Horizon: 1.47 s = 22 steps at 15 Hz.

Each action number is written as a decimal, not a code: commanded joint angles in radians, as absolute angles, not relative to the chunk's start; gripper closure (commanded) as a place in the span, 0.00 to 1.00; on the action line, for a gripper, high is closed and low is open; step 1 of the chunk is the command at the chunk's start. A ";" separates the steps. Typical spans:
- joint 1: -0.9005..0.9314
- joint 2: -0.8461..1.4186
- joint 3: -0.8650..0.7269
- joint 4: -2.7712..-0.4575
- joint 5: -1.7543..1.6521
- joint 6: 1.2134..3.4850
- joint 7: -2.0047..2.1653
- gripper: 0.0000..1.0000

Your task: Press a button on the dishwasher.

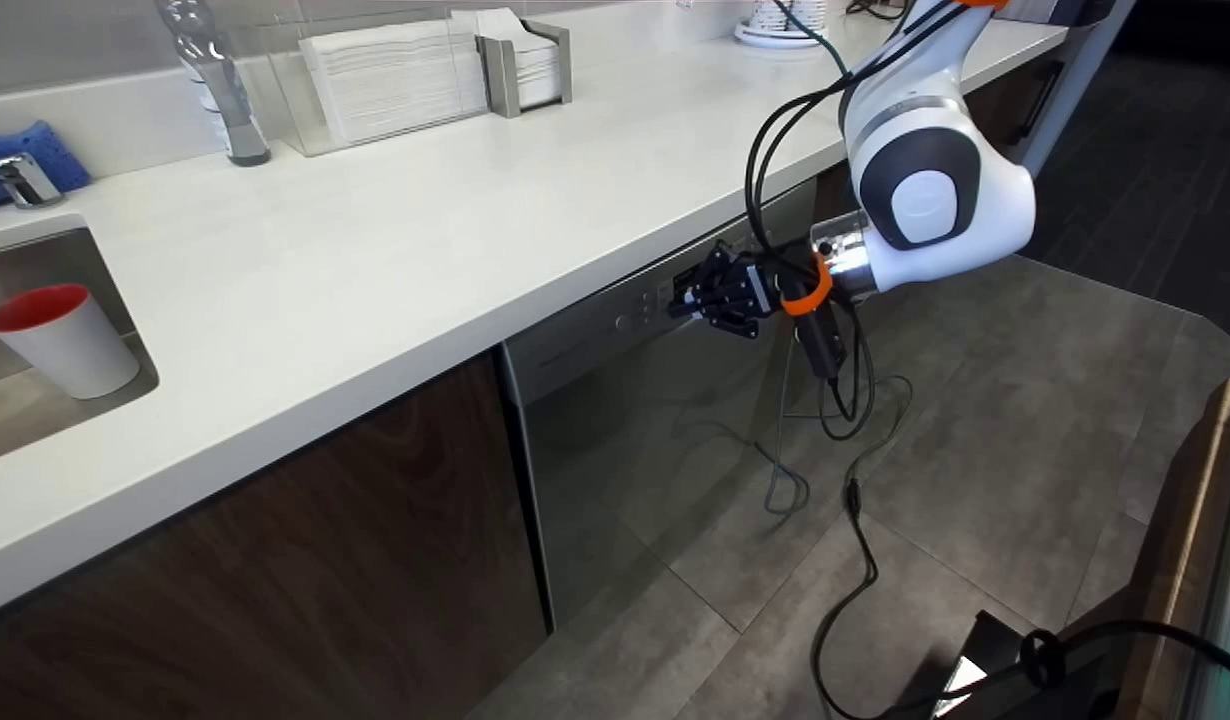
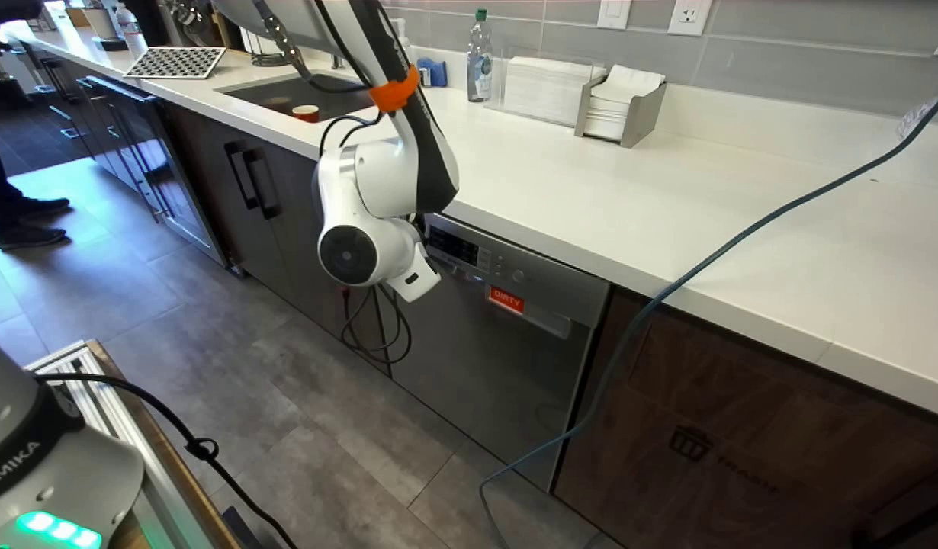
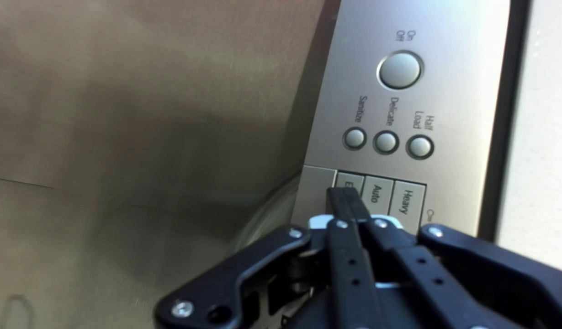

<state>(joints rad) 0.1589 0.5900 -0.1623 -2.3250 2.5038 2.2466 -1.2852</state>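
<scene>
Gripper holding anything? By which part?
Nothing held: the black two-fingered gripper is shut, nothing between its jaws, in front of the wide, grey brushed-metal dishwasher.

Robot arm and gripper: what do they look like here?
The arm has rounded white casing with dark panels, a silvery wrist collar, orange bands and black cables. Its base shows "EMIKA" lettering and green lights. The gripper is mostly black, with linked bars and pale screw heads.
</scene>
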 commanded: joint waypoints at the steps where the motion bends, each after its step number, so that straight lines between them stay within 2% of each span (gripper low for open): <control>1: 0.131 0.601 -0.175 -2.282 2.539 2.218 -1.313 1.00; 10: 0.166 0.571 -0.182 -2.303 2.528 2.312 -1.408 1.00; 16: 0.191 0.551 -0.192 -2.299 2.456 2.503 -1.439 1.00; 17: 0.198 0.542 -0.195 -2.303 2.440 2.539 -1.447 0.74; 18: 0.202 0.532 -0.195 -2.308 2.427 2.570 -1.449 0.73; 22: 0.215 0.488 -0.181 -2.334 2.281 2.660 -1.445 0.47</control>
<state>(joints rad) 0.1934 0.5418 -0.1833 -2.3016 2.3870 2.5966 -1.4476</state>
